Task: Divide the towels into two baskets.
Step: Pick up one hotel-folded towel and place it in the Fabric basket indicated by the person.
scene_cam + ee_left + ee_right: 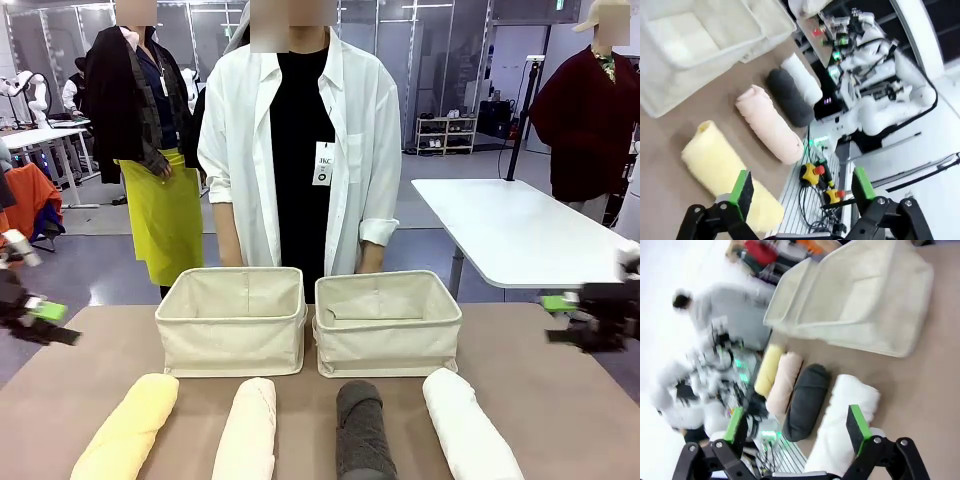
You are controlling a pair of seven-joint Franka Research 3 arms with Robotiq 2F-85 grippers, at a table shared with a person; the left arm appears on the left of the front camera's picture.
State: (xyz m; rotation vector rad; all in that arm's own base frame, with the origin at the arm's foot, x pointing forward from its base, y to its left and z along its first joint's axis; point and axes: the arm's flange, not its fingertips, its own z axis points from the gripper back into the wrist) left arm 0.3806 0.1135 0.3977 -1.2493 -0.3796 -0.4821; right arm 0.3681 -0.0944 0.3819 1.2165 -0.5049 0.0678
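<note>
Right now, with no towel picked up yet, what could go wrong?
1. The yellow towel reaches the near edge of the table; a nudge from the open left gripper could roll it off.
2. The dark grey towel and white towel lie close side by side, so the open right gripper might catch both.

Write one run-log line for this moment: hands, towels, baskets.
left hand: open, empty | right hand: open, empty | towels: four in row on table | baskets: no towel inside
</note>
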